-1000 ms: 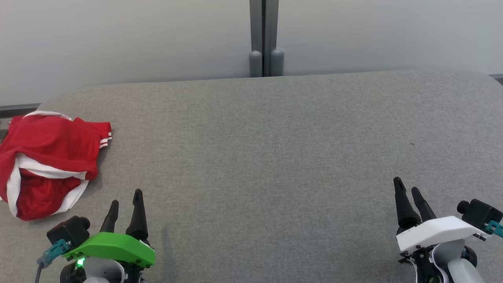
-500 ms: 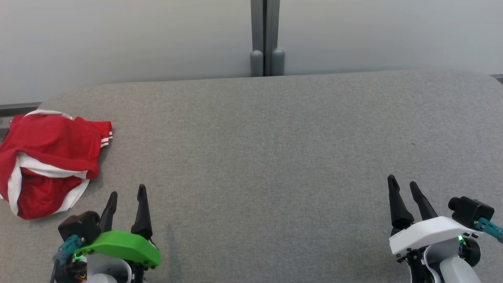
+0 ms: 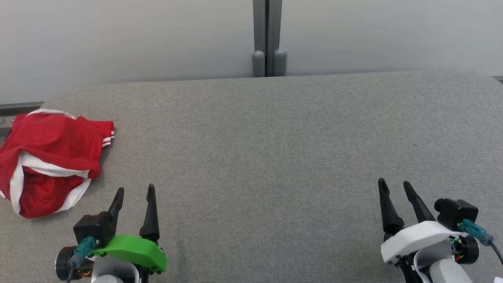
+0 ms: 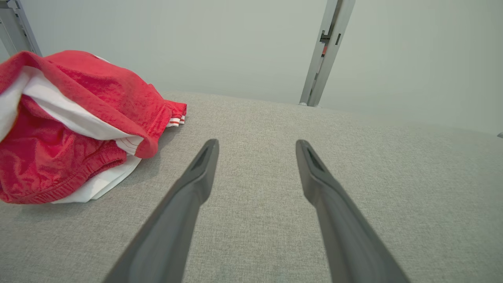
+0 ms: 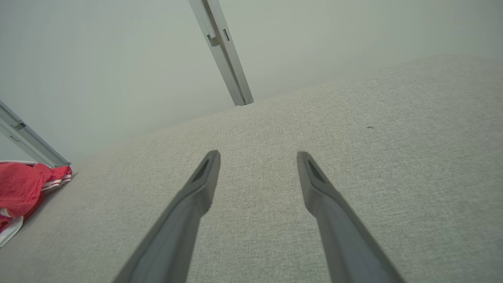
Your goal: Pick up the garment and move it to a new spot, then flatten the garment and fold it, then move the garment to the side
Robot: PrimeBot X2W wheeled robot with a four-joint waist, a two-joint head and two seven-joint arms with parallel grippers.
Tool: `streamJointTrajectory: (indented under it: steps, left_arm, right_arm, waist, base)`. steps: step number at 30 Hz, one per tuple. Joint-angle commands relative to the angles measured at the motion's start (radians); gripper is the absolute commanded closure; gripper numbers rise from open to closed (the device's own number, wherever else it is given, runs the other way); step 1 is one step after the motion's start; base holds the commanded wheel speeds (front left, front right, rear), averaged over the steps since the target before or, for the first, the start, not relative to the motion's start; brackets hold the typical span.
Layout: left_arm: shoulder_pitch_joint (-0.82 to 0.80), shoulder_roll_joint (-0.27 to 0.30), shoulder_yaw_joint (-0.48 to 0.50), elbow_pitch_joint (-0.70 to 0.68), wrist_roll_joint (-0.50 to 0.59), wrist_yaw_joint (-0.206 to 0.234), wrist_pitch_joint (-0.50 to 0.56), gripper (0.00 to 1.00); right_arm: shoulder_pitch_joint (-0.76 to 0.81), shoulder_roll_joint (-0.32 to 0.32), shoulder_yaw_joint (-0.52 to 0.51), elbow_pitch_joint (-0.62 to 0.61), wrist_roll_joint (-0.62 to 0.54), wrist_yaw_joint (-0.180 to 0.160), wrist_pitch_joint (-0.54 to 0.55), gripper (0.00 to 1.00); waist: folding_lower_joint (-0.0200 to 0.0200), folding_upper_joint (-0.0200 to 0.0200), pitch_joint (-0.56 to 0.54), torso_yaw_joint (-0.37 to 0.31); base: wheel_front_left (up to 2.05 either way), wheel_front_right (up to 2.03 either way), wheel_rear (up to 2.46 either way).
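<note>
Head view shows the garment (image 3: 51,161), a crumpled heap of red knit with white bands and a gathered elastic hem, at the far left edge of the grey, coarse-woven counter (image 3: 267,149). The left tool (image 3: 135,188), green-shelled, has its tapered dark jaws spread wide and empty, near the garment but apart from it. The right tool (image 3: 393,182), white-shelled, is equally wide and empty, well apart from the garment.

garment (image 3: 51,157) red, white stripes; table (image 3: 275,157) grey fabric
</note>
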Motion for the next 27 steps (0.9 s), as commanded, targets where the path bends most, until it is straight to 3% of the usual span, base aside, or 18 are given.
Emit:
streamJointTrajectory:
  steps: [1, 11, 15, 27]
  left_arm:
    - [0.005, 0.006, 0.000, -0.003, 0.018, -0.012, -0.009, 0.00]
    - [0.039, -0.021, 0.018, 0.006, 0.105, -0.024, -0.031, 0.00]
    - [0.041, -0.043, 0.052, 0.004, 0.117, -0.050, -0.040, 0.00]
    - [0.052, -0.074, 0.163, 0.036, 0.226, -0.075, -0.065, 0.00]
  right_arm:
    - [0.003, -0.003, 0.005, 0.011, -0.027, 0.000, -0.009, 0.00]
    - [0.006, -0.002, 0.001, 0.044, -0.121, 0.000, -0.031, 0.00]
    - [0.008, -0.003, 0.001, 0.051, -0.157, 0.000, -0.040, 0.00]
    - [-0.027, -0.003, 0.062, 0.072, -0.251, 0.000, -0.065, 0.00]
  waist:
    - [0.0000, 0.0000, 0.000, -0.002]
    - [0.0000, 0.0000, 0.004, 0.006]
    - [0.0000, 0.0000, 0.010, 0.037]
    - [0.0000, 0.0000, 0.049, 0.263]
  base:
    - [0.00, 0.00, 0.00]
    - [0.00, 0.00, 0.00]
    - [0.00, 0.00, 0.00]
    - [0.00, 0.00, 0.00]
